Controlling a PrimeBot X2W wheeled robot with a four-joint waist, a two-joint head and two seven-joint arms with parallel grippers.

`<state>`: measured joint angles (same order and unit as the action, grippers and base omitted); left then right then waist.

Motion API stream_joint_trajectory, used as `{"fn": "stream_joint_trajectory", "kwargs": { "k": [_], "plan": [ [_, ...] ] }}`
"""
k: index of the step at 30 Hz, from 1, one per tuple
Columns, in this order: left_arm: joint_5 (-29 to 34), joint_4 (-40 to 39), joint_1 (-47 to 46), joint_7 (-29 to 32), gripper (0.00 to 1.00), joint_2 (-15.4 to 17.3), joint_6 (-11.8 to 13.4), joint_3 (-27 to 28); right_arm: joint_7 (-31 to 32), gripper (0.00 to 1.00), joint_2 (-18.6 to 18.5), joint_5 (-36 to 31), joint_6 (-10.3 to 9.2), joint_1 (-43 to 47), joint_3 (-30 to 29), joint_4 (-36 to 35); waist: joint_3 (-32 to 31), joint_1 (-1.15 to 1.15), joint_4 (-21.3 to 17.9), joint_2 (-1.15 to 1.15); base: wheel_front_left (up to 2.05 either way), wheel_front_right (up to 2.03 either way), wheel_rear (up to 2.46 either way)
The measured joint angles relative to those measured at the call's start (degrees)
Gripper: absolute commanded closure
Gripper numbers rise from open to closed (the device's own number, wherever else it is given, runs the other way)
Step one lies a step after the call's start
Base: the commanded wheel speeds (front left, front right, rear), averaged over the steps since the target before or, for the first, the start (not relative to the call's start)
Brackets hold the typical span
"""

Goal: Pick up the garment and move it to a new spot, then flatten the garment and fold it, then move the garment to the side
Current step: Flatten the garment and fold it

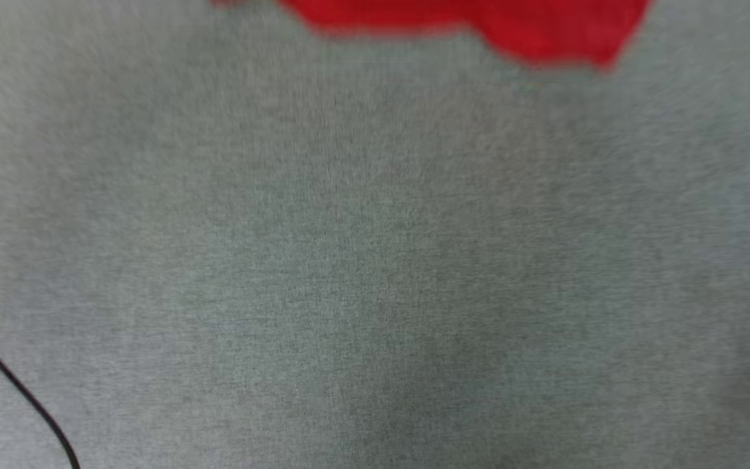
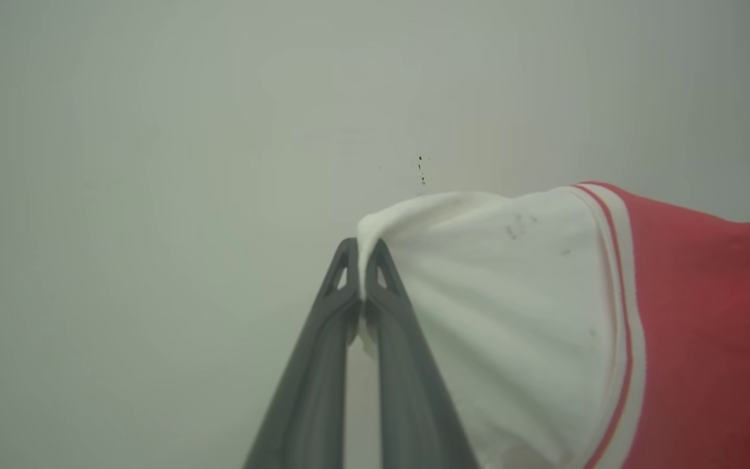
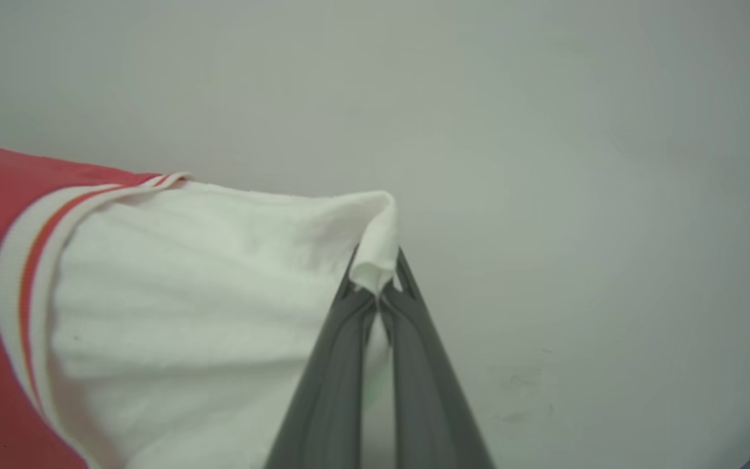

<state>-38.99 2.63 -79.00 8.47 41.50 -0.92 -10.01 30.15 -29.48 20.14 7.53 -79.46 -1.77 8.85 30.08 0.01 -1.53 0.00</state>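
Left gripper first: its two dark fingers are pressed together on a fold of white cloth, which bunches right at the tips. Across the way, the right gripper mirrors it, jaws closed, with a little curl of white fabric poking up above the tips. So both are pinching the garment, one at each outer end, by what I take to be its two sleeves.

Why hold it there? My read is that a grip at each far end lets the cloth spread wide between the arms, so it can be carried and laid down flat rather than in a heap. The white left sleeve fans out taut from the pinch to a striped band, and then the red body begins.

From the head view, blurred, the red hem runs along the top edge above a wide grey surface. I cannot tell whether it touches that surface. A black cable crosses the lower left corner.

The count: one garment, two grippers, four fingers, two white sleeves, one striped band on each side, one cable.
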Motion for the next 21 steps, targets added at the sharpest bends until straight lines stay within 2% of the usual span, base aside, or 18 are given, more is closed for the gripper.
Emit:
{"fn": "stream_joint_trajectory", "kwargs": {
  "k": [5, 9, 16, 21],
  "plan": [
    [2.3, 10.1, -10.4, -3.2, 1.0, -3.4, -1.8, -2.6, -5.7, 1.0, 2.2, -3.7, -0.01, -9.8, 0.8, 8.0, 5.1, 0.0, 0.6, 0.0, 0.0, 0.0, 0.0],
    [2.6, 16.6, -14.9, -6.5, 1.0, -5.9, -2.7, -3.3, -11.0, 1.0, 4.8, -5.4, -0.01, -14.6, 0.2, 14.6, 8.1, 0.01, 1.2, 0.0, 0.0, 0.0, 0.0],
    [2.5, 24.4, -12.8, -12.7, 1.0, -9.1, -4.5, -5.3, -16.9, 1.0, 6.8, -7.5, -0.01, -14.0, 1.3, 23.4, 9.8, 0.0, 2.1, 0.0, 0.0, 0.0, 0.0],
    [0.9, 27.5, -6.4, -16.3, 1.0, -12.0, -5.2, -6.7, -18.9, 1.0, 7.5, -6.2, -0.01, -8.3, 2.8, 27.3, 9.0, 0.01, 2.5, 0.0, 0.0, 0.0, 0.0]
  ]
}}
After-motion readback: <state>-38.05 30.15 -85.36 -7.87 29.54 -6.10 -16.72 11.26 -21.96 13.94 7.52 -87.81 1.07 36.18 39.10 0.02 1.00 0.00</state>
